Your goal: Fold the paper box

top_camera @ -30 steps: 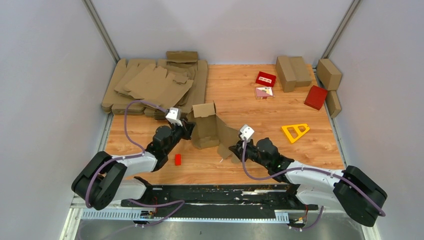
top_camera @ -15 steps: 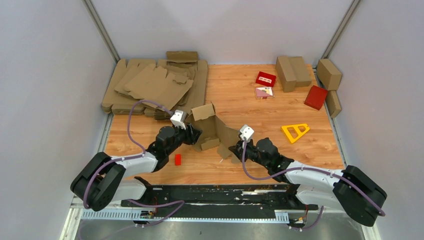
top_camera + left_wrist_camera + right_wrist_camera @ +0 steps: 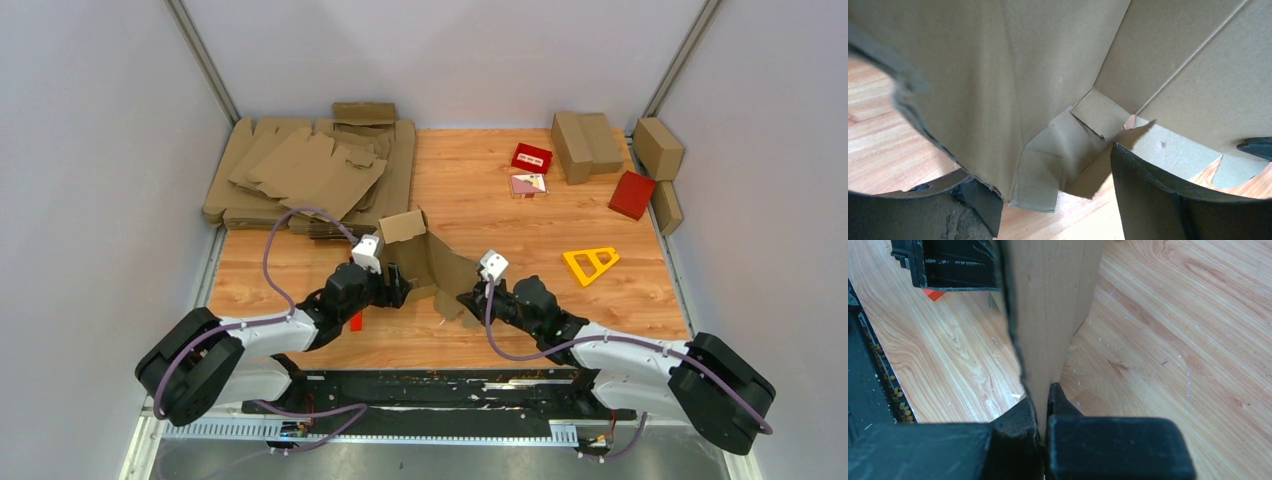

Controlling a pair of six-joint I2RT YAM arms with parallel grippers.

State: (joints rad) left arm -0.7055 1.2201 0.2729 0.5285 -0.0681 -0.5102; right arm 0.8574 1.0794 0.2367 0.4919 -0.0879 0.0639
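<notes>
The paper box [image 3: 428, 258] is a half-formed brown cardboard piece standing mid-table, with one top flap raised and a panel spread toward the right. My left gripper [image 3: 403, 289] is open at its near-left bottom corner. In the left wrist view the box's creased corner flaps [image 3: 1058, 150] hang between the spread fingers [image 3: 1168, 200] without being pinched. My right gripper [image 3: 465, 298] is shut on the lower edge of the box's right panel [image 3: 1050, 315], the cardboard clamped between both pads.
Flat cardboard sheets [image 3: 310, 170] are piled at the back left. Folded brown cartons [image 3: 585, 140] and red boxes [image 3: 632, 194] sit at the back right. A yellow triangular frame [image 3: 590, 262] lies right of the box. A small red block [image 3: 355, 320] lies by the left gripper.
My left gripper has opened, let go of the box's left wall and shifted right and nearer, to the bottom corner. The box has sagged a little. The right arm has held still.
</notes>
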